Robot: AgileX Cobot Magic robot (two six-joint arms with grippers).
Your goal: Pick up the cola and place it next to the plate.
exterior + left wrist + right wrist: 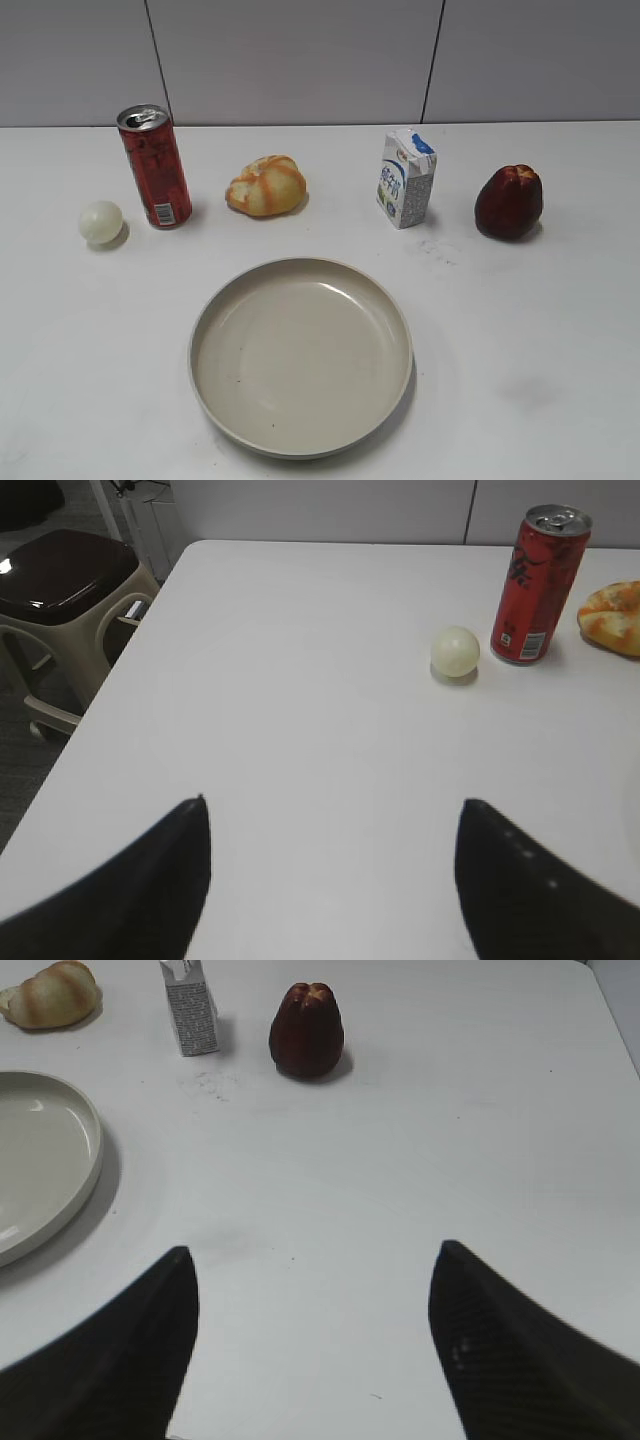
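- The cola is stood upright near the bench's far left corner, beside a pale ball, well apart from the plate at the near edge.
- Left gripper and right gripper are held spread and empty above bare bench, so nothing is grasped yet.

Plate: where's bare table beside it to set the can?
Both sides of the plate are bare; the left patch lies below the cola and white ball, the right below the milk carton and dark red fruit. Crowded: back row, bread included.
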